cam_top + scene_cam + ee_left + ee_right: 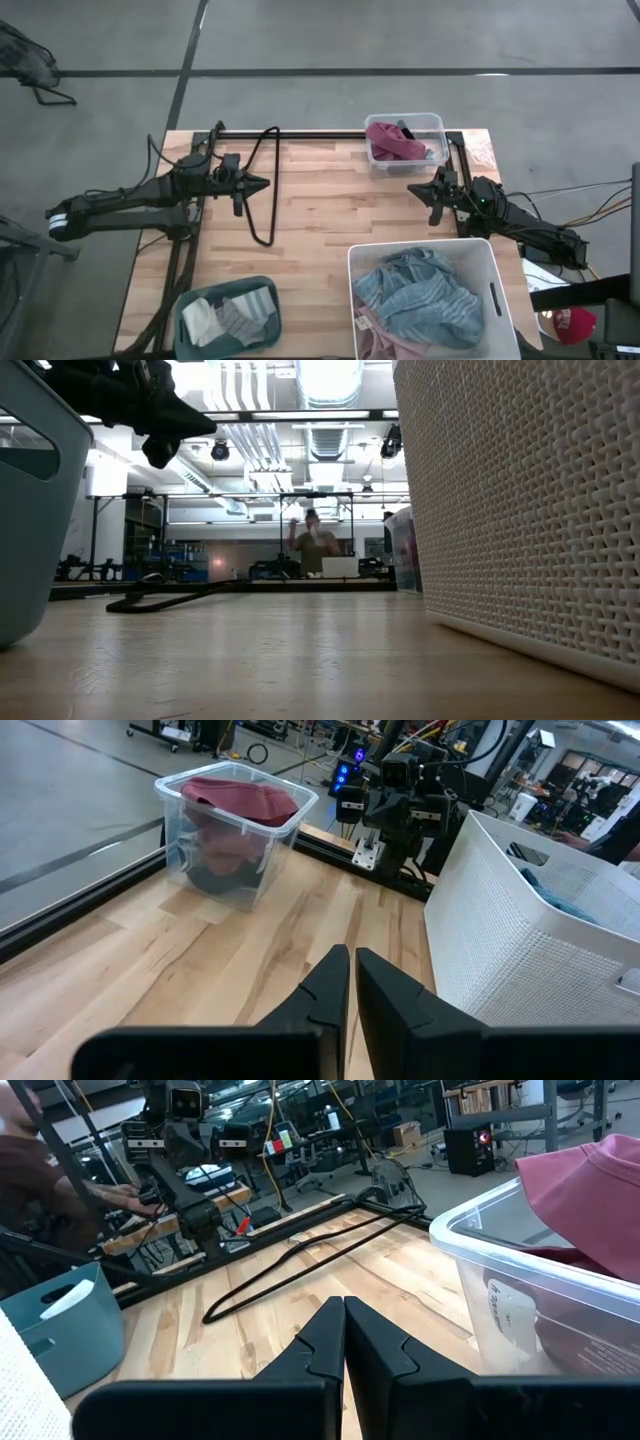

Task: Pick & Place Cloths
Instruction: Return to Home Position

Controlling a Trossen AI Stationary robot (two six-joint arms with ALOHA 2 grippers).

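Observation:
A maroon cloth [394, 142] with a grey piece fills the clear bin [437, 125] at the table's far right; it shows too in the left wrist view [240, 798] and right wrist view [590, 1195]. Blue-striped cloth [420, 295] over pink lies in the white woven bin [490, 262] at the near right. White, grey and striped cloths [228, 318] sit in the teal bin [268, 292] at the near left. My left gripper [266, 182] hovers shut over the table's left half. My right gripper [412, 188] hovers shut just in front of the clear bin. Neither touches anything.
A black cable loop [262, 190] lies on the wood between the arms, running from the far edge toward the middle. Bare wood [330, 215] spans the table's centre. In the low view a person [312, 545] stands far behind the table.

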